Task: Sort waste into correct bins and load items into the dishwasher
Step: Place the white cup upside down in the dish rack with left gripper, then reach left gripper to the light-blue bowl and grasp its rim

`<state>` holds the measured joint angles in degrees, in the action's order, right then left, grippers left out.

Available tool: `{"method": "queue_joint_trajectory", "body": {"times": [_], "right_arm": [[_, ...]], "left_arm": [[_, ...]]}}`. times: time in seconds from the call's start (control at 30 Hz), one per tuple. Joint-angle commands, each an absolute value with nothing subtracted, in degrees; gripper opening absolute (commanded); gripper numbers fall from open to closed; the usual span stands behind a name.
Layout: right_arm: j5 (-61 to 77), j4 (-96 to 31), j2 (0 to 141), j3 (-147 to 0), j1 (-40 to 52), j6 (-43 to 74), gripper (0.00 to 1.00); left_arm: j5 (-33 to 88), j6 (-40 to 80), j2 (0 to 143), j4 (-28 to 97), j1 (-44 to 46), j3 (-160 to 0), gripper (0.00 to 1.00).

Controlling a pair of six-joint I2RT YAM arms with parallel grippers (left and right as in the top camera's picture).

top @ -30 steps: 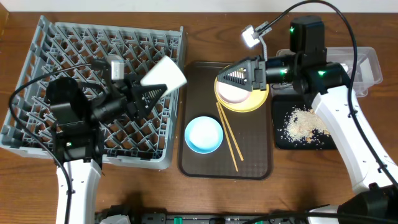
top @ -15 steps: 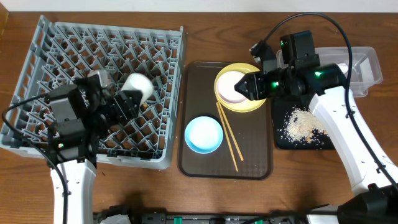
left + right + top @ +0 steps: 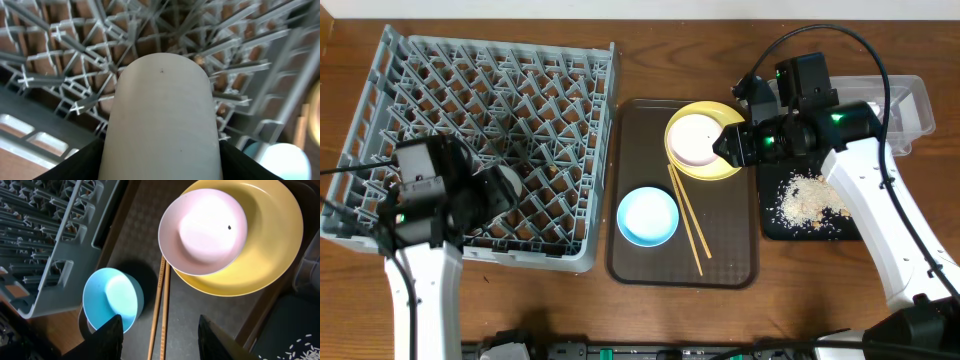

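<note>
Left gripper (image 3: 160,161) was clamped on the small white cup (image 3: 162,100), low over the grey dish rack (image 3: 550,80) toward its 5 o'clock side, pegs crowding close. We saw the right gripper (image 3: 160,322) partly open and empty above the chopsticks (image 3: 162,287), its arm reaching in from 3 o'clock. The yellow plate (image 3: 270,255) lay at 1 o'clock and the blue bowl (image 3: 112,300) at 7.

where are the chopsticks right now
Overhead, centre: the chopsticks lie diagonally on the brown tray, right of the light blue bowl, their far ends by the yellow plate.
</note>
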<state>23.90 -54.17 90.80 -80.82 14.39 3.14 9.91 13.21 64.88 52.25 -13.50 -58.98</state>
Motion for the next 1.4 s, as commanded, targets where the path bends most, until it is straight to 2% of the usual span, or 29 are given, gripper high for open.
{"method": "queue_joint_trajectory", "body": {"times": [0.0,0.1,0.23,0.27,0.3,0.37,0.4,0.47,0.53,0.67,0.7,0.8,1.1,1.37], "right_arm": [[23.53,-54.22,90.11,-81.76,14.17,2.00,0.47],[23.53,-54.46,90.11,-81.76,14.15,1.98,0.48],[23.51,-54.83,90.11,-81.76,14.15,1.98,0.48],[23.51,-54.85,90.11,-81.76,14.15,1.98,0.49],[23.51,-54.85,90.11,-81.76,14.15,1.98,0.49],[23.51,-54.94,90.11,-81.76,14.15,1.98,0.52],[23.53,-55.13,90.11,-81.76,14.15,1.98,0.58],[23.53,-55.31,90.11,-81.76,14.15,1.98,0.62],[23.35,-55.66,90.11,-81.76,14.15,2.00,0.65],[21.19,-55.75,89.89,-81.76,12.91,1.61,0.81],[19.57,-55.86,89.78,-81.76,12.14,1.74,0.90],[16.67,-56.36,89.49,-81.76,9.47,5.52,0.98],[19.68,-59.35,89.47,-81.76,2.00,9.52,0.99],[18.63,-61.21,89.47,-81.76,0.82,9.37,0.99]], "left_arm": [[7.99,12.49,69.97,52.99,-13.80,-59.86,0.41],[7.99,12.49,73.60,52.45,-13.80,-59.86,0.43],[8.03,12.49,78.24,50.96,-13.80,-59.86,0.53],[8.05,12.49,79.11,50.59,-13.80,-59.86,0.58],[8.08,12.49,80.01,49.95,-13.80,-59.86,0.70],[8.08,12.49,80.88,48.80,-13.80,-59.86,0.82],[8.08,12.49,80.90,47.68,-13.80,-59.88,0.93],[8.05,12.49,80.40,47.20,-13.80,-60.40,0.98],[8.08,12.49,79.88,47.51,-13.80,-61.78,0.99],[9.91,12.51,77.38,47.90,-12.23,-65.19,0.99],[10.55,12.51,76.51,47.81,-11.25,-65.67,0.99],[10.68,12.49,73.91,46.78,-6.44,-65.84,1.00],[12.34,13.04,74.65,45.10,18.24,-65.54,1.00],[12.56,13.15,82.04,38.35,32.56,-64.71,1.00]]}}
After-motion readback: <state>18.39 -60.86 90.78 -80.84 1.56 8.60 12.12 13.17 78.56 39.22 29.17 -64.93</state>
